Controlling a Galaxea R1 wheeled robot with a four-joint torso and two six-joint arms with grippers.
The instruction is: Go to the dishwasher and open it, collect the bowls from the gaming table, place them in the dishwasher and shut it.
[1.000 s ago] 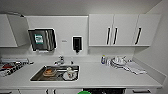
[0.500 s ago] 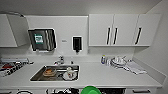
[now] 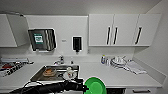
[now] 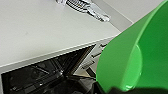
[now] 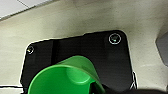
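My left arm reaches in low over the counter's front edge, and its gripper (image 3: 85, 88) is shut on the rim of the wide bright green bowl (image 3: 95, 85), which is tilted. The same bowl (image 4: 140, 50) looms large in the left wrist view, above the dishwasher (image 4: 42, 75), whose dark inside with a rack stands open under the white counter (image 4: 50, 30). In the right wrist view a smaller green bowl (image 5: 65, 77) sits close to the wrist, held over the floor and the robot's dark base. The gaming table is out of view.
A steel sink (image 3: 56, 72) with dishes in it lies in the counter. Plates and a cloth (image 3: 125, 63) sit at the back right. White wall cabinets with black handles (image 3: 112, 30) hang above, with a dispenser (image 3: 42, 39) on the wall.
The left arm has risen from below the picture's edge, bringing the wide green bowl up in front of the counter. The kitchen itself has not shifted.
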